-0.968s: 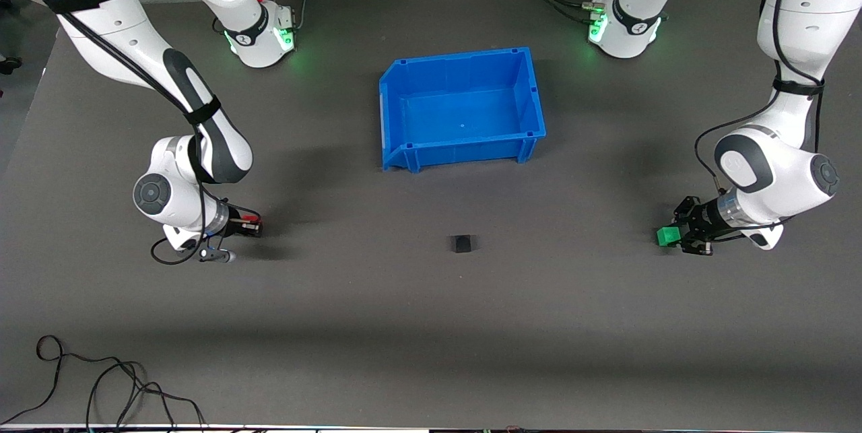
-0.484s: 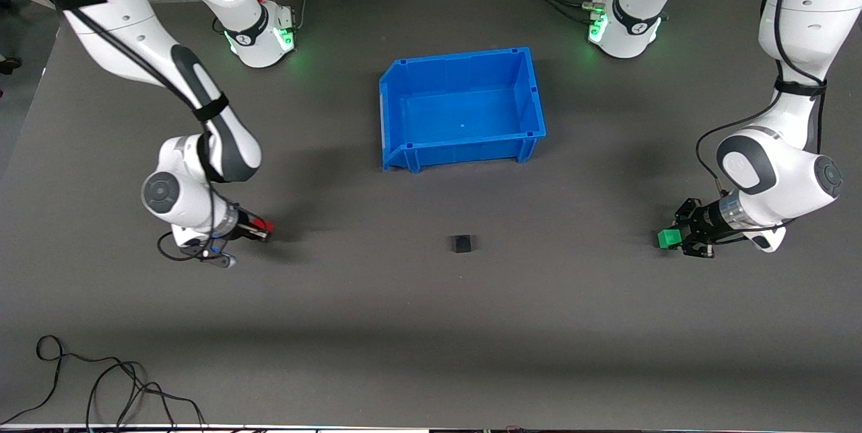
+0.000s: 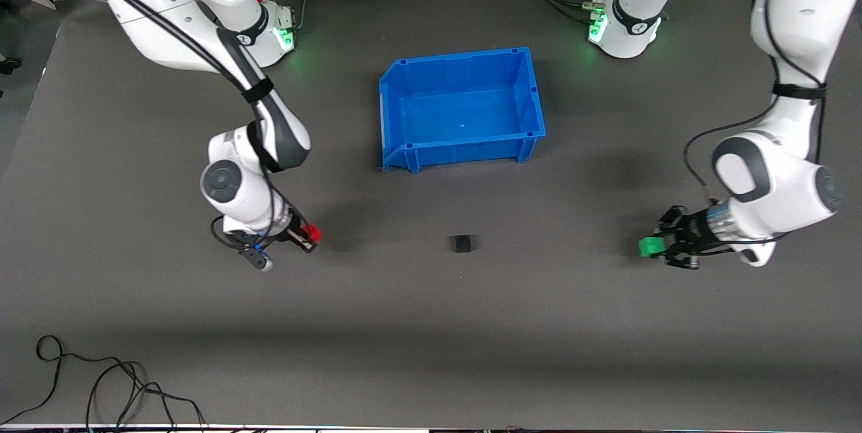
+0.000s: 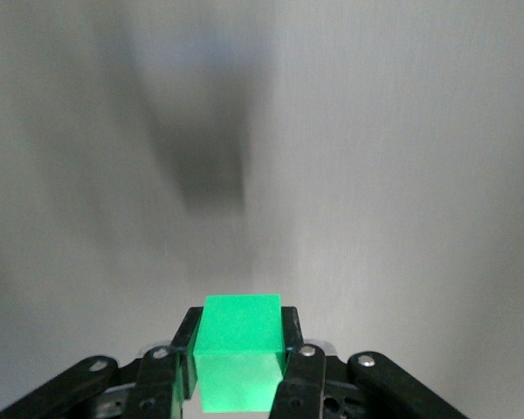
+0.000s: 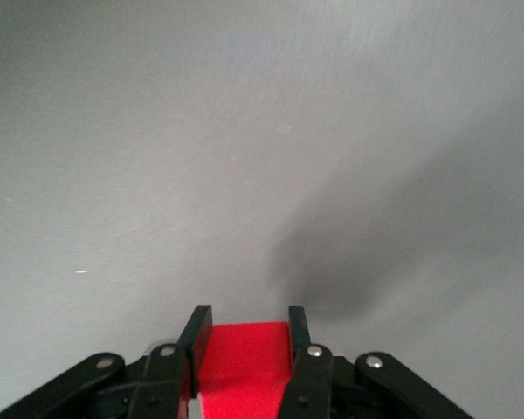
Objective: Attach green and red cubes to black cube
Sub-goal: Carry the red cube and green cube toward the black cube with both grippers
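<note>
The black cube sits on the dark table mat, nearer to the front camera than the blue bin. My right gripper is shut on the red cube, held just above the mat toward the right arm's end from the black cube. The red cube shows between the fingers in the right wrist view. My left gripper is shut on the green cube, held low over the mat toward the left arm's end. The green cube fills the fingers in the left wrist view. The black cube is out of both wrist views.
The open blue bin stands at mid-table, farther from the front camera than the black cube. A black cable lies coiled near the front edge at the right arm's end. Both arm bases stand along the back.
My right gripper has carried the red cube toward the black cube. My left gripper has carried the green cube a shorter way toward the black cube. The black cube has not moved.
</note>
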`<state>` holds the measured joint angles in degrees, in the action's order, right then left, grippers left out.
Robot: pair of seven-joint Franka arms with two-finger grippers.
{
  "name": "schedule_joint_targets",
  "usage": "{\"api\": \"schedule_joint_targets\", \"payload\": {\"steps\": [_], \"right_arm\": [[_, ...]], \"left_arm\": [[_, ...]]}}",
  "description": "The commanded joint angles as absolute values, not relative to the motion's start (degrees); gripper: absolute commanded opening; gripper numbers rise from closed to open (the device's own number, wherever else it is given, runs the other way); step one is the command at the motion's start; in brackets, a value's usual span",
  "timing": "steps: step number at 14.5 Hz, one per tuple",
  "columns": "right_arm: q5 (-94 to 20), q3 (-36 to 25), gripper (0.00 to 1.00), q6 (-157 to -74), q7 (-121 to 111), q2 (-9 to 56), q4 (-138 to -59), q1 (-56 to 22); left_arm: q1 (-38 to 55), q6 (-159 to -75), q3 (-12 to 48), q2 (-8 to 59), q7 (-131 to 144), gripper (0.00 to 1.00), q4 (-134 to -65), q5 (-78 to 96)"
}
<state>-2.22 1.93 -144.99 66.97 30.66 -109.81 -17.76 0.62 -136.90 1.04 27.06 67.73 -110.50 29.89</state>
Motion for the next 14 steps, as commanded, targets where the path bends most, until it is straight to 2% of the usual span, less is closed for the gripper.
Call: {"api": "schedule_joint_targets", "payload": {"steps": [1, 7, 11, 14], "right_arm": [[-2.8, 1.3, 0.0, -142.1, 83.1, 36.6, -100.9, -21.4], [-2.8, 1.3, 0.0, -130.4, 105.0, 45.8, -83.8, -26.4], [-2.8, 1.3, 0.0, -129.7, 114.1, 49.5, -79.1, -31.0], [-2.7, 1.3, 0.0, -129.7, 118.5, 50.4, -78.4, -33.2]], "left_arm": [[5.3, -136.8, 0.2, 26.4, 71.8, 0.22, -110.4, 30.4], [14.4, -137.1, 0.1, 26.1, 83.8, 0.22, -107.3, 29.9], [16.9, -139.6, 0.2, 26.5, 86.8, 0.22, -107.4, 29.7], [17.4, -139.7, 0.2, 26.8, 87.0, 0.22, -107.4, 29.8]]}}
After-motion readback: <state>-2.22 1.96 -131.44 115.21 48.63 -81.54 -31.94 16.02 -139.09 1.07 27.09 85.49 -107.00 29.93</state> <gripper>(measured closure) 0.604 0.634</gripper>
